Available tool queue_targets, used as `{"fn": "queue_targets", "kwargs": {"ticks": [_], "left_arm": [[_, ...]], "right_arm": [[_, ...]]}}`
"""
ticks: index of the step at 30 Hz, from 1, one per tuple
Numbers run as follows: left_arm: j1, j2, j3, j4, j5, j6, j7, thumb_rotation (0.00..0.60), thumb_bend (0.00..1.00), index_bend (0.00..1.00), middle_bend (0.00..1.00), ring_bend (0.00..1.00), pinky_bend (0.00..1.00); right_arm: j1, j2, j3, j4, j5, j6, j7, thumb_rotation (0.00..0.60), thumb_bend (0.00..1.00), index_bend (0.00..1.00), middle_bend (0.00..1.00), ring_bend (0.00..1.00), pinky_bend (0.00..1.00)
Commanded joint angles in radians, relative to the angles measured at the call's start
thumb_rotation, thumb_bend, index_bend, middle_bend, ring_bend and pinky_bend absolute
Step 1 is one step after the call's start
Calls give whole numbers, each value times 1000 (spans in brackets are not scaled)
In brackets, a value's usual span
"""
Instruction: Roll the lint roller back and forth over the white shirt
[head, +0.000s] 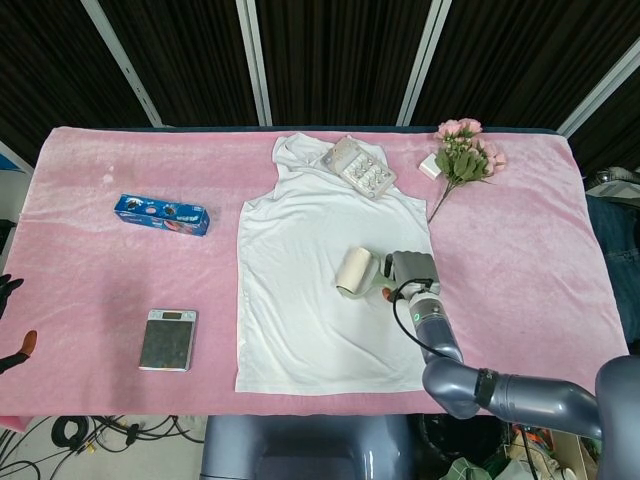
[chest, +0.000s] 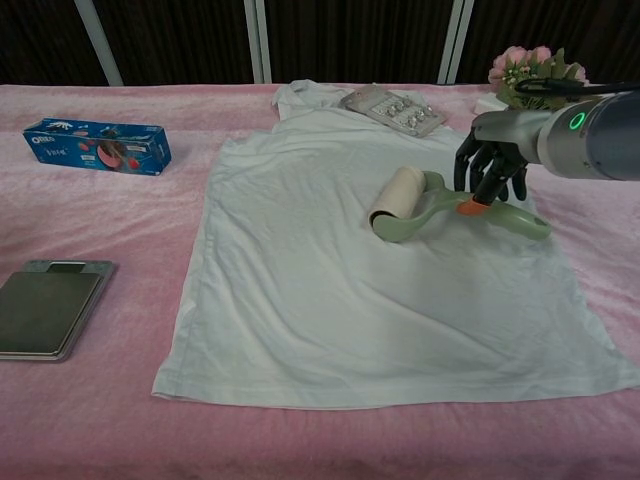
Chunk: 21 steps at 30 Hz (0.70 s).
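Rolling underway: right hand (chest: 488, 172) clasps the green-handled lint roller (chest: 398, 204) at frame centre on the white sleeveless shirt (chest: 330, 290); its lower half looks unrolled

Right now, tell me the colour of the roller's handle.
Pale green; the roller's handle shows best in the chest view.

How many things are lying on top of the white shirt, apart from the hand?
2. The lint roller lies on the shirt's right middle part, held by the right hand. The blister pack lies at the collar end, partly on the shirt.
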Motion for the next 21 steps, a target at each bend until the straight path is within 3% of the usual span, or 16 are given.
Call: {"fn": "queue_targets", "kwargs": {"ticks": [1,21], "left_arm": [[0,0,0,0,1,0,-1,600,394,134,62,41,77],[-2,1,2,0,4,-8,-15,600,394,134,62,41,78]], "right_arm": [[36,-28,10,30,37,-13,-19,600,534,687,649,615,602],[213,-181,73,207,145,-33,-87,600,555,694,652,620,606]]}}
